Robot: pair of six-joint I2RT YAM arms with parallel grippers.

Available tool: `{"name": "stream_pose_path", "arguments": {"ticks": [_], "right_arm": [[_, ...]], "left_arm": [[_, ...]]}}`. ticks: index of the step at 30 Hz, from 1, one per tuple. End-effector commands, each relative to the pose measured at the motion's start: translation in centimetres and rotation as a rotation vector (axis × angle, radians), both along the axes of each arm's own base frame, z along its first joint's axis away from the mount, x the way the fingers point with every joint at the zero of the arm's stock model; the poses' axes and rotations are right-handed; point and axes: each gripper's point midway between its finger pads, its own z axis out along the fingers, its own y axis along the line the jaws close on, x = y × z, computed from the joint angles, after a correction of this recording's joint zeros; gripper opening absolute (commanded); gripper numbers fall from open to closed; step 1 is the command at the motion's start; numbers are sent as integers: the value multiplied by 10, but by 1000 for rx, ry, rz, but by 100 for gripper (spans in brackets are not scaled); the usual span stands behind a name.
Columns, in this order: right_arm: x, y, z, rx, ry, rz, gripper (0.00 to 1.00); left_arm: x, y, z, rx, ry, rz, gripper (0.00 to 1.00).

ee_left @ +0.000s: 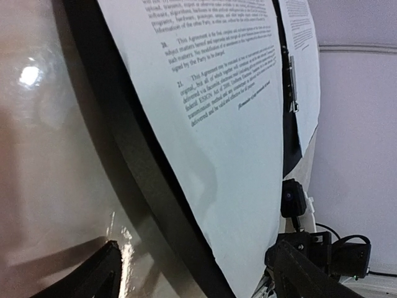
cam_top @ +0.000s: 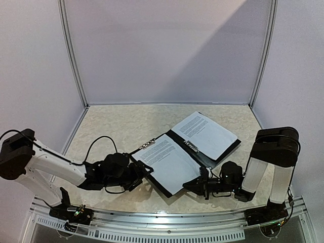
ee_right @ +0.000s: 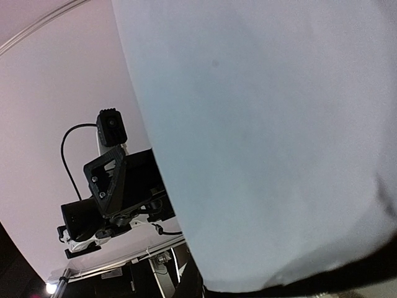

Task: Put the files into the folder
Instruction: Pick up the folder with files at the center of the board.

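Where the left gripper (cam_top: 144, 169) sits: lower left of centre, jaws spread astride the folder's (cam_top: 207, 158) left edge.
Table (cam_top: 116, 124): bare top above and left of the folder; walls (cam_top: 167, 50) close behind.
Folder: open mid-table, left half raised, spread running lower left to upper right, spine crossing it.
Files (cam_top: 169, 163): one on each half, print up.
Writing: clauses 20 and 21 begin "This Agreement".
Right gripper (cam_top: 188, 185): pressed together at the folder's lower edge; whether it pinches anything cannot be told.

Left pincer (ee_left: 195, 268) spread wide; right pincer (cam_top: 194, 185) apparently closed.
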Motion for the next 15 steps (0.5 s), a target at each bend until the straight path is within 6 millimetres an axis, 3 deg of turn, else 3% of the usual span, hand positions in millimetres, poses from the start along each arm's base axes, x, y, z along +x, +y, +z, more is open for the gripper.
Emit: {"name": "stream_pose_path", "arguments": {"ticks": [1, 5, 8, 10, 12, 14, 15], "right_arm": [[-8, 13, 87, 324, -141, 45, 1], [-10, 12, 84, 316, -132, 47, 1], [-12, 10, 81, 304, -132, 46, 2], [-13, 8, 79, 297, -129, 47, 5], [-15, 6, 78, 291, -131, 51, 14], [-18, 6, 78, 287, -135, 71, 23], [-22, 7, 73, 266, -131, 95, 39]], "left_arm": [[15, -23, 7, -110, -16, -16, 81], [29, -33, 11, -171, -46, -14, 63], [42, -26, 15, -119, -87, 21, 49], [48, -25, 24, -122, -119, 25, 24], [53, -23, 26, -107, -121, 22, 3], [58, -18, 26, -66, -116, 19, 0], [60, -16, 27, -51, -118, 14, 0]]}}
